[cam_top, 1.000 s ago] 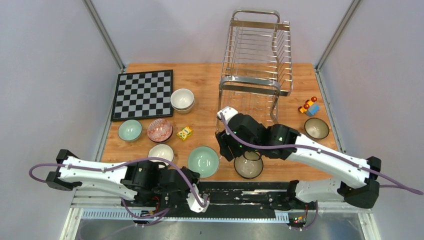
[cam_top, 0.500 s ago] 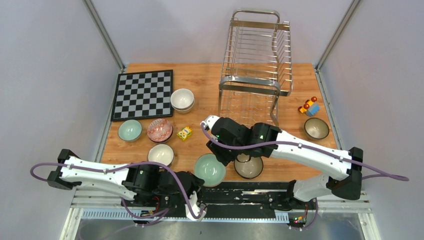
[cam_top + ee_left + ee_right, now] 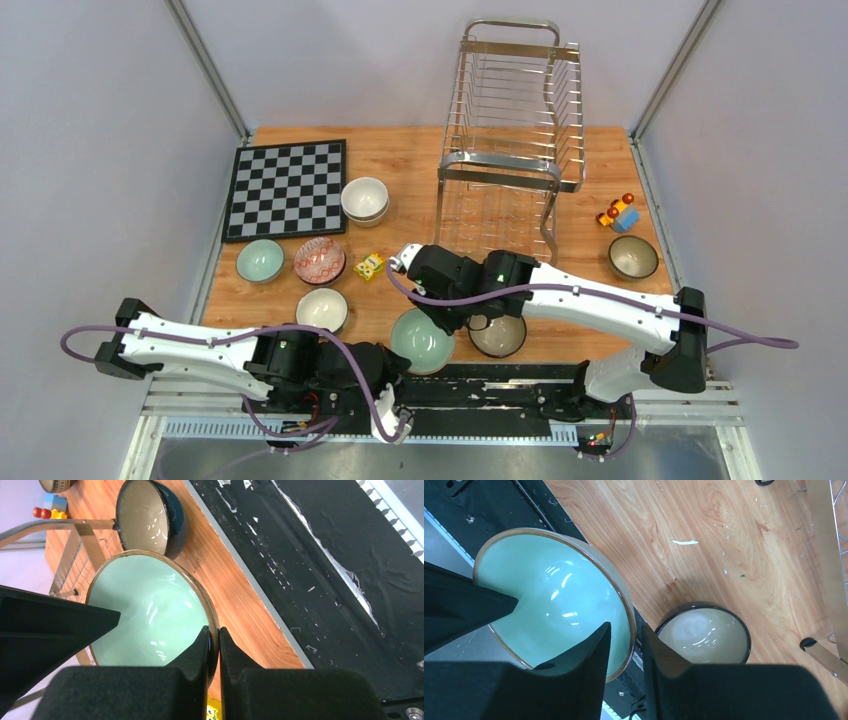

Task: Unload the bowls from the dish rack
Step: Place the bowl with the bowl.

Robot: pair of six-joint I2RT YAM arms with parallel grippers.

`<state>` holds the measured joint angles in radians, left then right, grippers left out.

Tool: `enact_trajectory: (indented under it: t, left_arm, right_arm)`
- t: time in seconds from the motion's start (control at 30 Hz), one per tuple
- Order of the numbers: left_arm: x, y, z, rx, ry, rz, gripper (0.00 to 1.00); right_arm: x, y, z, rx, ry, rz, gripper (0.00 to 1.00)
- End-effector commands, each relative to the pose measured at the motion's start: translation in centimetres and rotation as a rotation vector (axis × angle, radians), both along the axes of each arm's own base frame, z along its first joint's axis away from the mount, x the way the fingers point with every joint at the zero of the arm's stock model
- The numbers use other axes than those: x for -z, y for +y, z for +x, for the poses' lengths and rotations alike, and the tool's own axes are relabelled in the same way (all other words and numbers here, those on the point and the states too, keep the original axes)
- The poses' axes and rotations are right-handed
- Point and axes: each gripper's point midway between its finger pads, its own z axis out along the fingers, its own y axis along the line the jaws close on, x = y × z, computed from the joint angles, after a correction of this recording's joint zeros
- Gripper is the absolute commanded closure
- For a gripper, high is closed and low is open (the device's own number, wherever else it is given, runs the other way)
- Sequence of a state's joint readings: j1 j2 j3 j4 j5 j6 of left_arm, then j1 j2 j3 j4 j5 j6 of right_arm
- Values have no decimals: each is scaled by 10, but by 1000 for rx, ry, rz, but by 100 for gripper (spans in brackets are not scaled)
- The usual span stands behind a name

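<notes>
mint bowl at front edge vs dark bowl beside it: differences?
The mint bowl is larger, green inside; the dark bowl is smaller, cream inside. The left hand pinches the mint bowl's rim, the right hand straddles it; the dark bowl is free. Both are off the dish rack.

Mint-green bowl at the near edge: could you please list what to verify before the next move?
1. Grip of left gripper on mint-green bowl rim: ok, clamped.
2. Rim lies inside the right gripper: ok.
3. Right jaws closed on rim: not ok, gap shows.
4. Bowl wholly over table: not ok, overhangs near edge.
5. Gap to dark-rimmed bowl: ok, small but clear.
</notes>
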<state>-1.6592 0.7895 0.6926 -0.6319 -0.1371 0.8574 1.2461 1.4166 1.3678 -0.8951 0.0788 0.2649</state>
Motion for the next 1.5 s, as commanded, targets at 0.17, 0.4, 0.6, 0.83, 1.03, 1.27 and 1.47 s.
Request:
enact_trajectory:
  t: [0.17, 0.4, 0.6, 0.83, 1.03, 1.27, 1.47]
  left_arm:
    - [-22, -16, -4, -9, 28, -118, 100]
    - [-26, -16, 2, -67, 42, -145, 97]
    - [-42, -13, 15, -217, 98, -279, 3]
    - [-73, 9, 53, -580, 193, -501, 0]
    - [-80, 22, 67, -894, 355, -581, 0]
    - [-102, 29, 85, -1193, 787, -974, 0]
    - [-74, 42, 110, -1568, 1111, -1119, 4]
  right_arm:
    - [5, -5, -3, -3, -10, -54, 82]
    - [4, -3, -1, 24, -26, -51, 100]
    - [-5, -4, 9, 117, -70, -15, 100]
    - [-12, -24, 21, 231, -151, 34, 100]
    - [-6, -37, 31, 332, -186, 86, 100]
    - [-3, -45, 39, 410, -211, 120, 100]
    - [-1, -46, 44, 481, -216, 154, 100]
